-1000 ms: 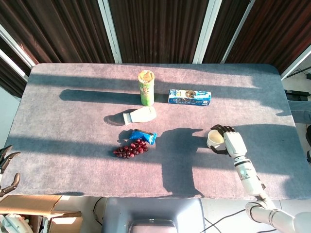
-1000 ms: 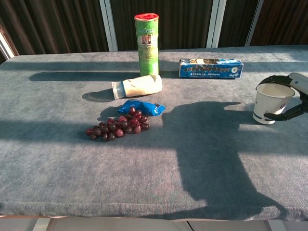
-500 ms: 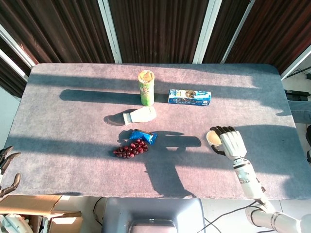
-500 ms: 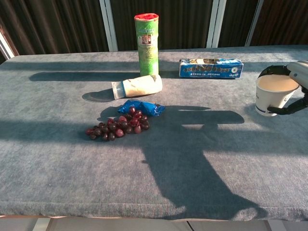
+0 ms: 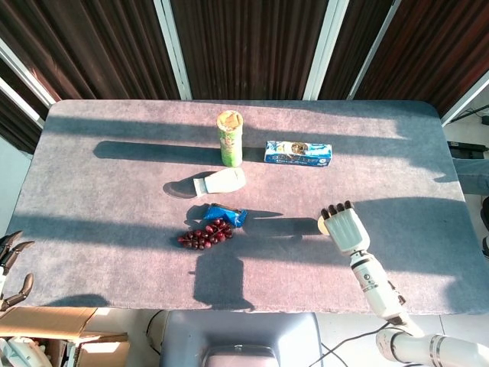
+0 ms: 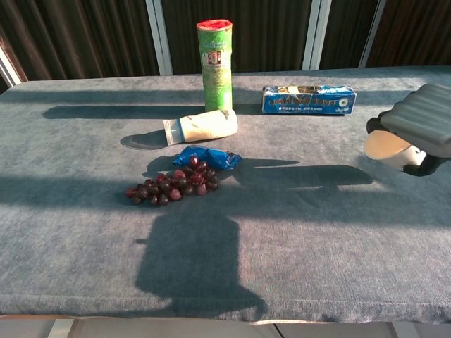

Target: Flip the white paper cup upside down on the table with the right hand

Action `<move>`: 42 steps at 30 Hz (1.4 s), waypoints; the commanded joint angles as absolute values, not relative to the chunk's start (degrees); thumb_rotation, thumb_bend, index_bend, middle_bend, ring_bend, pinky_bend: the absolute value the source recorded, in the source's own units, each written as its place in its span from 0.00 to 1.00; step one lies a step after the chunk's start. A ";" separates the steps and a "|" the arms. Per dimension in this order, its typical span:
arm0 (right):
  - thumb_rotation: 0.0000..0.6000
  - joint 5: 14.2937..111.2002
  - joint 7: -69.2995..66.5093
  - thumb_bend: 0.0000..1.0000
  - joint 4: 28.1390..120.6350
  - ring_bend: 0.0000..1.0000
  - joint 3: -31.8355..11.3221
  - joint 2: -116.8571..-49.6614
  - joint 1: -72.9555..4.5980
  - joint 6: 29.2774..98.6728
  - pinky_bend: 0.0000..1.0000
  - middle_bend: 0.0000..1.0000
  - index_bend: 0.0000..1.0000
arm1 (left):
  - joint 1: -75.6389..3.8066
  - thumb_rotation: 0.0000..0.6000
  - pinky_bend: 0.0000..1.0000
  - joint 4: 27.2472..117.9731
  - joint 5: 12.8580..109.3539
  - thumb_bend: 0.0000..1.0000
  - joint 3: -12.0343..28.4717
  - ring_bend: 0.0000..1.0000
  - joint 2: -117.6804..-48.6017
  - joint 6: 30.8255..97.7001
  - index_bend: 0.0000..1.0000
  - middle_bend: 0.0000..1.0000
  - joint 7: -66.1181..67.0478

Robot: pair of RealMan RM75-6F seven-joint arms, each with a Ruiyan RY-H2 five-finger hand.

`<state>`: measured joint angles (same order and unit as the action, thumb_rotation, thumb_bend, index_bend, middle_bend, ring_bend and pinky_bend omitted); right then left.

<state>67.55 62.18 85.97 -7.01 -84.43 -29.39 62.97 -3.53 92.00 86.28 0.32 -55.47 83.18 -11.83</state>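
My right hand grips the white paper cup above the right part of the table. The cup is tilted, with its open mouth turned to the left and still somewhat up in the chest view. From the head view the back of the hand covers nearly all of the cup, and only a sliver of its rim shows at the hand's left edge. My left hand hangs off the table's lower left corner in the head view, with its fingers apart and nothing in them.
A green snack tube stands upright at the table's middle back. A blue box lies to its right, a white bottle on its side in front. A blue packet and grapes lie nearer the front.
My right hand has lifted the cup off the table and rolled over, palm down. The cup went from upright to tilted with its mouth leftward and still somewhat up.
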 commanded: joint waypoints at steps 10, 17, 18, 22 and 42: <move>1.00 55.41 61.31 0.77 85.54 0.32 -5.25 -85.09 -33.61 55.98 0.44 0.42 0.42 | -3.54 1.00 0.13 91.91 86.25 0.48 0.34 0.00 -55.37 83.12 0.21 0.05 -12.35; 1.00 61.59 50.06 0.70 81.91 0.12 -4.71 -85.69 -33.19 56.68 0.29 0.21 0.23 | -3.62 1.00 0.13 91.99 86.30 0.48 0.27 0.00 -55.38 82.92 0.21 0.05 -12.08; 1.00 62.98 47.76 0.69 81.17 0.10 -4.63 -85.85 -32.97 57.09 0.27 0.19 0.21 | -3.63 1.00 0.13 92.00 86.32 0.48 0.26 0.00 -55.38 82.91 0.21 0.05 -12.02; 1.00 67.32 40.87 0.65 78.28 0.04 -4.27 -86.50 -32.47 58.33 0.22 0.12 0.13 | -3.63 1.00 0.13 92.10 86.40 0.48 0.19 0.00 -55.34 82.87 0.21 0.05 -11.94; 1.00 81.47 22.60 0.39 67.18 0.00 -2.98 -88.29 -27.29 72.52 0.05 0.00 0.00 | -3.73 1.00 0.13 92.20 86.26 0.48 0.14 0.00 -55.17 82.54 0.21 0.06 -12.23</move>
<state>80.97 20.81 67.59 -3.25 -88.65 -28.77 70.63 -3.74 92.20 86.26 0.14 -55.17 82.53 -12.23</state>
